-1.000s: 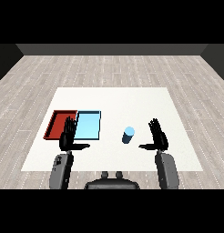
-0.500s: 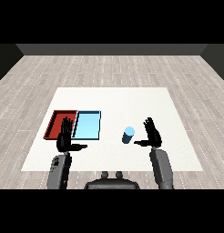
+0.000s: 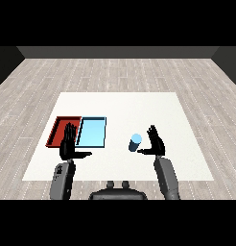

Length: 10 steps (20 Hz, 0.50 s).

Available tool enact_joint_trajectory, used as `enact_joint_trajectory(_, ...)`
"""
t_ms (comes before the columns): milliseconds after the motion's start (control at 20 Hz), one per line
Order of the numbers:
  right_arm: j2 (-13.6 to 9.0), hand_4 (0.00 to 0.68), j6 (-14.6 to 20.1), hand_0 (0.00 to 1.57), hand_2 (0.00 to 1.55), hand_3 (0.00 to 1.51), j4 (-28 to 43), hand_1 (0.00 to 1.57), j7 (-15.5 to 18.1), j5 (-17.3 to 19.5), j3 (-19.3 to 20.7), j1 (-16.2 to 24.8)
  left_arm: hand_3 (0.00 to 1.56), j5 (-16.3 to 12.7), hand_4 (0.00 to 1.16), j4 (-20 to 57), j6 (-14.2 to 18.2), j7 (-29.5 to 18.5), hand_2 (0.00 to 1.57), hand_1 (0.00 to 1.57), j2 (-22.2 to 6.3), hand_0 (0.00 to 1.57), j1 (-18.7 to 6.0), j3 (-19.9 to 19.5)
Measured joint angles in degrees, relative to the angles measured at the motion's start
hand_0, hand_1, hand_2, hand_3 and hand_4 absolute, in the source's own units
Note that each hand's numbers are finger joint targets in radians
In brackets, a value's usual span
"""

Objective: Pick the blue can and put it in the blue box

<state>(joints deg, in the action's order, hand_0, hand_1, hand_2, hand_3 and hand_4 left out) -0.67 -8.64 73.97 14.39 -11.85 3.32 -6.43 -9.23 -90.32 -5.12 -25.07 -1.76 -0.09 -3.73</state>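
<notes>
Just beside the blue can [image 3: 135, 143], right hand [image 3: 157, 143] spread wide

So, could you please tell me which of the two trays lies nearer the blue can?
The light blue rectangular tray: it lies between the red rectangular tray and the blue cylindrical can.

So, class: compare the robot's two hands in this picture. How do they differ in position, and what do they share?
The right hand sits just right of the blue can, thumb reaching towards it; the left hand has no can near it. The left hand overlaps the red tray; the right hand is over bare table. Both are black, open and upright.
</notes>
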Motion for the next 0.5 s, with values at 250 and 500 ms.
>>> enact_joint_trajectory(250,0.17,0.0,-0.66,0.0,0.0,0.0,-4.26,0.0,2.86,0.39,-0.59,-0.97,0.0,0.27,0.0,0.67,-0.23,-1.0,0.0,0.0,-0.42,0.0,0.02,-0.33)
enact_joint_trajectory(500,0.51,0.0,0.89,0.0,0.0,0.0,-7.87,0.0,4.78,-0.62,-3.02,-3.01,0.0,-0.09,0.0,0.43,-0.02,-0.16,0.0,0.0,-0.63,0.0,-0.61,-0.66)
